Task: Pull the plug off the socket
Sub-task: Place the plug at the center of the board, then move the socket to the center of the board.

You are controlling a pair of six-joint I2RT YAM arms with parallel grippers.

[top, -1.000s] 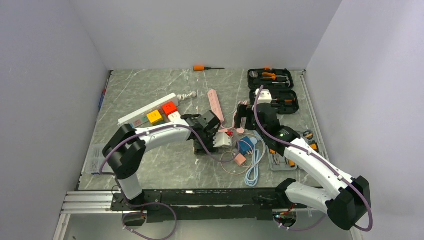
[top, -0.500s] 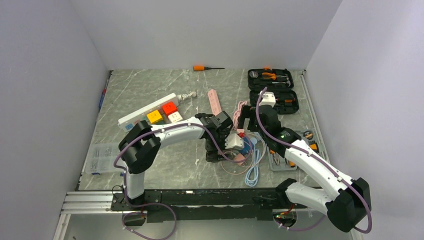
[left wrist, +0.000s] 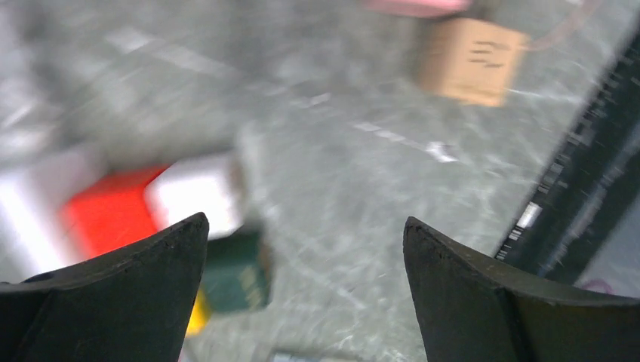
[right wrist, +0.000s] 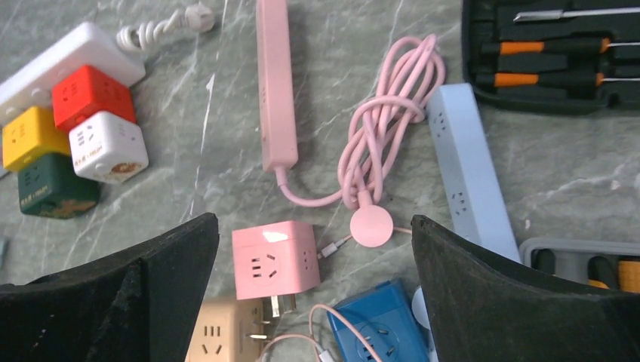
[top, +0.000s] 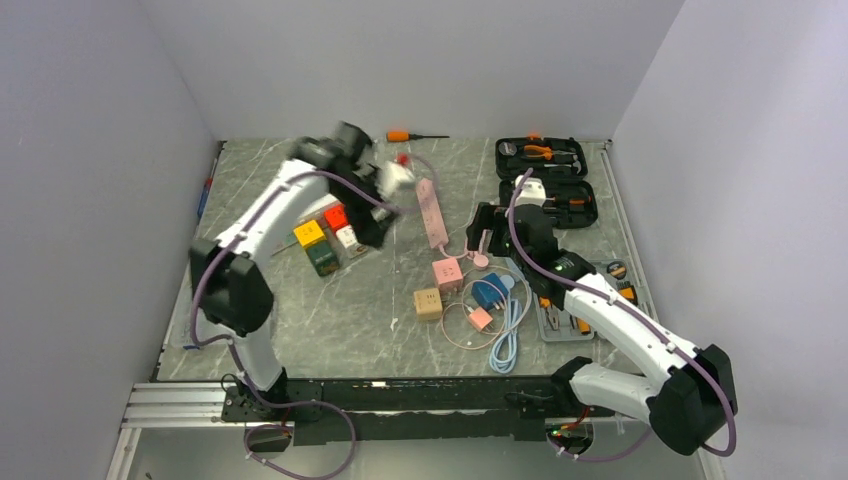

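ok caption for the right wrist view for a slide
Open right end effector above a pink cube socket, pink power strip and coiled pink cable

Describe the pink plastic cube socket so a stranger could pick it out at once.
On the grey marble table, find the long pink power strip lying near the middle. Just past its cable end, toward the arms, sits the pink plastic cube socket. It is the larger pink cube there: its neighbours are a tan cube and a blue cube.

overhead — wrists down (white cube (left wrist: 192,192) (right wrist: 108,148) shared)
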